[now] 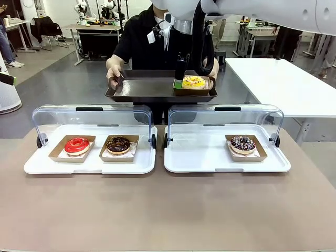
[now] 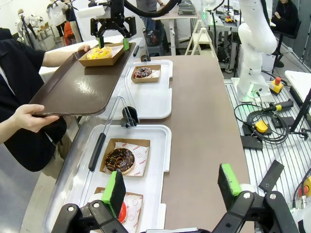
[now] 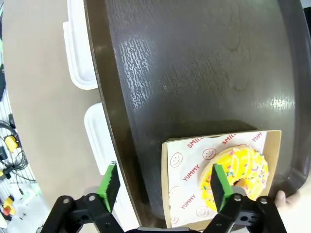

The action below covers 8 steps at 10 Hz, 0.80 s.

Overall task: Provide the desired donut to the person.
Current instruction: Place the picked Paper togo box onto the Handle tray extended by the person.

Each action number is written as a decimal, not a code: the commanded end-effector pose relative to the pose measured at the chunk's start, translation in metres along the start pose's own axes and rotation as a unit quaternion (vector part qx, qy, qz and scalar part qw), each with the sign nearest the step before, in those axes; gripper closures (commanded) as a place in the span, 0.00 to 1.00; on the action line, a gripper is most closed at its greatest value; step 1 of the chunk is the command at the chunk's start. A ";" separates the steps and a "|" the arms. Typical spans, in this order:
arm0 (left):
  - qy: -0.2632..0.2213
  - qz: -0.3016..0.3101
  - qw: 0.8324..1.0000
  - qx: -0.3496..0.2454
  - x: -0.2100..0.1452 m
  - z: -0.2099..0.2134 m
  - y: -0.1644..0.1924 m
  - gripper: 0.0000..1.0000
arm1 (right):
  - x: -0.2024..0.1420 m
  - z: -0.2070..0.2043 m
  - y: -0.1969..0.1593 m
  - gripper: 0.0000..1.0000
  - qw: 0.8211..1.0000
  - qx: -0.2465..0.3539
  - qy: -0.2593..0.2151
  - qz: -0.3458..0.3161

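The right gripper [image 3: 164,187] is hovering open over the yellow donut [image 3: 238,172], which is sitting in its card box [image 3: 187,194] at the right end of the person's [image 1: 139,44] tray [image 1: 142,86]. It is probably light, soft and easily smeared, so the box rim is the safest hold. The left gripper [image 2: 172,189] is idling open.

Raised clear lids [image 1: 92,116] stand between the person [image 1: 137,47] and white trays [image 1: 89,167].
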<state>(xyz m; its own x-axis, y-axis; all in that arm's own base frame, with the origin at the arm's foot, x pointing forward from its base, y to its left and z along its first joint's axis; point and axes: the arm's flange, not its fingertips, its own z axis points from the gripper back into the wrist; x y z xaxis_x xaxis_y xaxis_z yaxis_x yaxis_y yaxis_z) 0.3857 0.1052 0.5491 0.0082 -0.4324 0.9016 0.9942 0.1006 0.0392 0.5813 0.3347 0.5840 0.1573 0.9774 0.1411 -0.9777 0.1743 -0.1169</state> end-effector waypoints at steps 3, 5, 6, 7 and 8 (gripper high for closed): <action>-0.008 -0.002 1.000 -0.001 0.003 0.000 -0.001 0.00 | 0.002 0.030 0.026 0.00 0.999 0.047 -0.007 0.018; -0.008 -0.002 1.000 -0.001 0.003 0.000 -0.001 0.00 | -0.017 0.065 0.075 0.00 0.997 0.066 0.033 0.036; -0.008 -0.002 1.000 -0.001 0.003 0.000 -0.001 0.00 | -0.033 0.079 0.105 0.00 0.996 0.061 0.031 0.052; -0.008 -0.002 1.000 -0.001 0.003 0.000 -0.001 0.00 | -0.051 0.082 0.126 0.00 0.996 0.056 0.025 0.061; -0.008 -0.002 1.000 -0.001 0.003 0.000 -0.001 0.00 | -0.070 0.079 0.142 0.00 0.996 0.055 0.020 0.060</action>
<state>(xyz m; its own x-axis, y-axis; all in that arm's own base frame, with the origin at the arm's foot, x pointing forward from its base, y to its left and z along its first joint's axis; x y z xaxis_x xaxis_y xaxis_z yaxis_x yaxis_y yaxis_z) 0.3858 0.1052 0.5489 0.0086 -0.4323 0.9017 0.9942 0.1006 0.0388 0.4386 0.3093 0.6635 0.0608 0.9963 0.0613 -0.9980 0.0618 -0.0144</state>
